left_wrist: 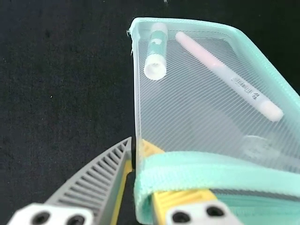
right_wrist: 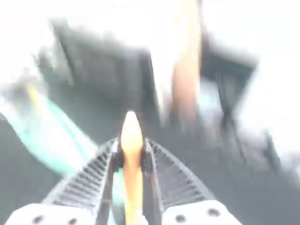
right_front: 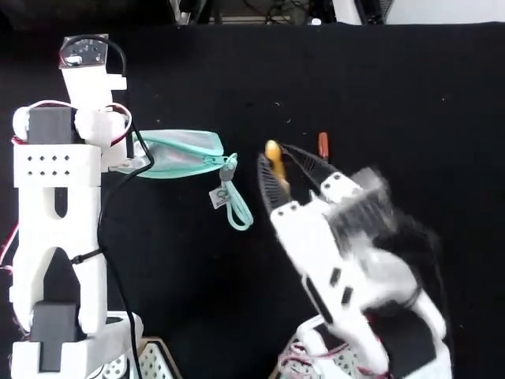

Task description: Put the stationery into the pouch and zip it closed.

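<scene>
Now pinches the left end of the pouch (right_front: 177,154) with the left tool (left_wrist: 136,144), grey finger (left_wrist: 101,183) on one side of the clear wall and yellow finger (left_wrist: 151,151) on the other, just under the teal rim. Holds the pouch left of centre above the black table (right_front: 410,87), zipper end turned right, with the teal pull loop (right_front: 237,207) and a small tag (right_front: 219,197) trailing toward the near right. Shows through the ribbed wall a short white-capped tube (left_wrist: 155,51) and a pink-and-white pen (left_wrist: 229,77) already inside. Cannot tell whether the zip stands open. Clamps an orange pen (right_front: 274,158) between the pressed-together fingers of the right tool (right_wrist: 131,140), tip pointing far, right of the zipper end and apart from it. Leaves a small red-orange item (right_front: 323,144) on the table just right of that tool, toward the far side.
</scene>
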Robot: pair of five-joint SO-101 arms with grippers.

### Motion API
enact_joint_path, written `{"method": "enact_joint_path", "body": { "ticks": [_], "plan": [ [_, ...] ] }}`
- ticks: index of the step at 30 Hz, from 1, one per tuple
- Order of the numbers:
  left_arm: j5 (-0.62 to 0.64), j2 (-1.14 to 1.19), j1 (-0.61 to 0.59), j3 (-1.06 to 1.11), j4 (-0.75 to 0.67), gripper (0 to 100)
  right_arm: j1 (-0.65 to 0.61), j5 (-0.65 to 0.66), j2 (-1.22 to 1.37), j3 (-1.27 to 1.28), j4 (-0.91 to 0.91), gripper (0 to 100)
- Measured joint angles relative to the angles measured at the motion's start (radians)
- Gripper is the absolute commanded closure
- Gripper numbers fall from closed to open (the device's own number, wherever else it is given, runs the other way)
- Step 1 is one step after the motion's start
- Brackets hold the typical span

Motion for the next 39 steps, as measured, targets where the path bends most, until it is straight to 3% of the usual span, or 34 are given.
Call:
{"method": "enact_joint_path", "body": {
  "ticks": [8, 18, 34, 39],
  "plan": [
    [0.0, 0.0, 0.0, 0.0, 0.0, 97, -0.169, -0.014, -0.003, 0.124, -0.476, 98.4],
    [0.0, 0.0, 0.0, 0.0, 0.0, 97, -0.199, -0.015, 0.204, 0.203, -0.75, 98.4],
    [0.0, 0.0, 0.0, 0.0, 0.0, 97, -0.264, -0.017, 0.27, 0.186, -0.784, 98.4],
    [0.0, 0.0, 0.0, 0.0, 0.0, 97, -0.27, -0.018, 0.216, 0.112, -0.677, 98.4]
  ]
}}
